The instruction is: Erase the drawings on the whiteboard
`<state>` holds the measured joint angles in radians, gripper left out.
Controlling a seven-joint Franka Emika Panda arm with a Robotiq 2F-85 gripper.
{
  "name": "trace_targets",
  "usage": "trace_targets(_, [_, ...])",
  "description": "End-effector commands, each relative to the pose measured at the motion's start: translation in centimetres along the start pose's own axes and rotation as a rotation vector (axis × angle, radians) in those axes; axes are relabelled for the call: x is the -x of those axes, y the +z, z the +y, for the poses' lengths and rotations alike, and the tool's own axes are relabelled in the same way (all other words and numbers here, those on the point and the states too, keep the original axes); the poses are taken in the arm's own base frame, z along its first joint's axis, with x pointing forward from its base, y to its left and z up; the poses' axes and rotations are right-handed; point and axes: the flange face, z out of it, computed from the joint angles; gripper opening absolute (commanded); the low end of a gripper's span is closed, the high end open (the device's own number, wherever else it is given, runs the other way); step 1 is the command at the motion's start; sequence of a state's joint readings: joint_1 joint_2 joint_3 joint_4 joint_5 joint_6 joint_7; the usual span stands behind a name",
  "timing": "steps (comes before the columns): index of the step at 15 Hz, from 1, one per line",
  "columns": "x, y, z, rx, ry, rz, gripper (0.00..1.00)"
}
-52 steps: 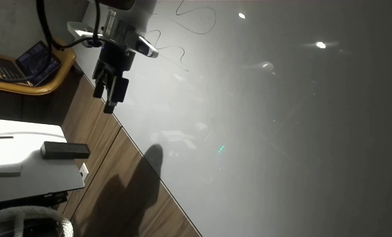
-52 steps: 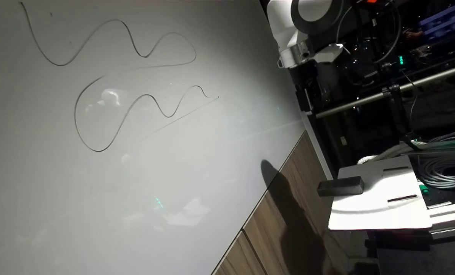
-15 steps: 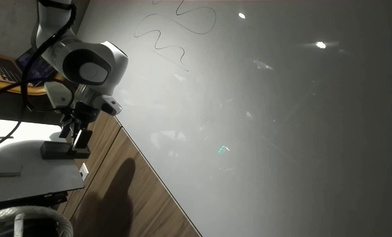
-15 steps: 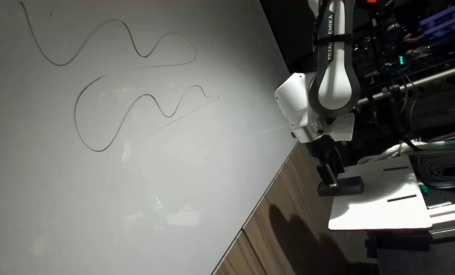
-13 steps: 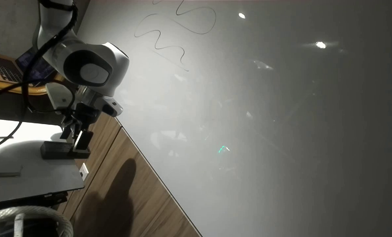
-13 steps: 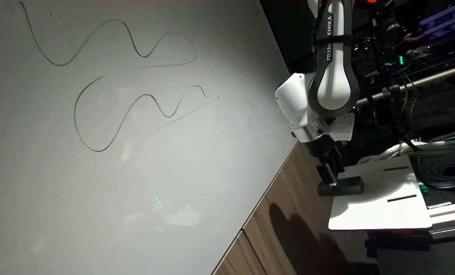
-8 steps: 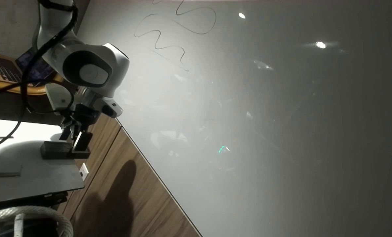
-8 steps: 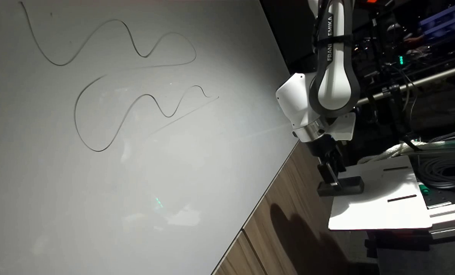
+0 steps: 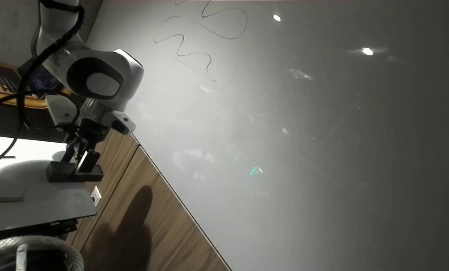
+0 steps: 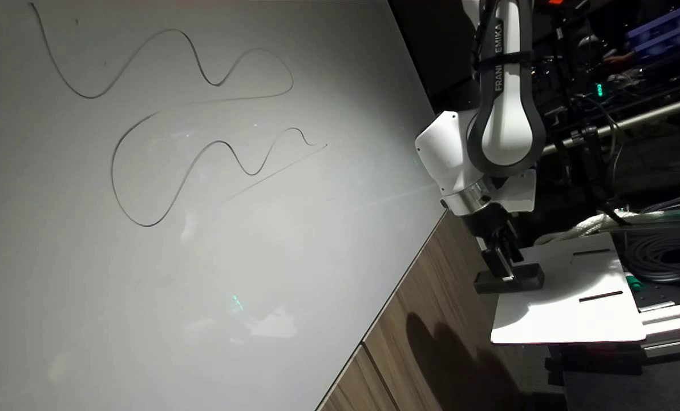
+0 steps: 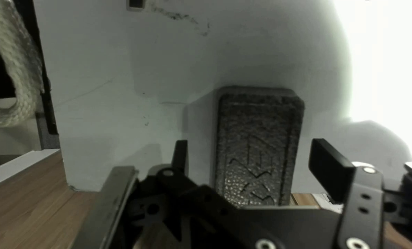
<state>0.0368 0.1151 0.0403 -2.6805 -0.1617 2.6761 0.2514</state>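
The whiteboard (image 9: 303, 210) is the large pale glossy surface; it also shows in an exterior view (image 10: 271, 251). Thin dark wavy drawings (image 10: 219, 141) run over it; they also show in an exterior view (image 9: 182, 37). A dark grey block like an eraser (image 11: 258, 138) lies on a white shelf (image 11: 95, 100). It shows in both exterior views (image 9: 60, 172) (image 10: 529, 277). My gripper (image 11: 254, 160) is open, with one finger to each side of the eraser and a gap on both sides. It is low over the eraser in both exterior views (image 9: 77, 162) (image 10: 511, 265).
The white shelf (image 10: 579, 319) overhangs brown wood panels (image 9: 164, 226) along the whiteboard's edge. A pale braided cable sleeve (image 11: 16, 69) curves beside the shelf. A laptop (image 9: 6, 77) and a yellow rail (image 9: 17, 101) stand behind the arm. A white socket (image 9: 96, 195) is near the shelf's end.
From 3.5 seconds ago, the arm has come down from beside the whiteboard to the eraser. In the last half second the gripper has shifted slightly along the eraser toward the shelf's middle. The eraser has not moved.
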Motion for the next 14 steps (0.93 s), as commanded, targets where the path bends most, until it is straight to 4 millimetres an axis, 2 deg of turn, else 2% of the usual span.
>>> trace_targets(1, [0.2, -0.3, -0.1, 0.0, -0.005, 0.009, 0.58])
trace_targets(4, [0.2, -0.3, -0.1, 0.002, -0.006, 0.009, 0.34])
trace_targets(5, [0.2, -0.3, -0.2, 0.004, -0.006, 0.009, 0.29])
trace_targets(7, [0.2, -0.7, -0.3, 0.009, -0.008, 0.013, 0.29])
trace_targets(8, [0.3, -1.4, -0.6, 0.013, -0.01, 0.023, 0.29])
trace_targets(11, [1.1, -5.1, -2.3, 0.031, -0.037, 0.084, 0.29])
trace_targets(14, [1.6, -11.1, -6.4, 0.101, -0.107, 0.21, 0.29])
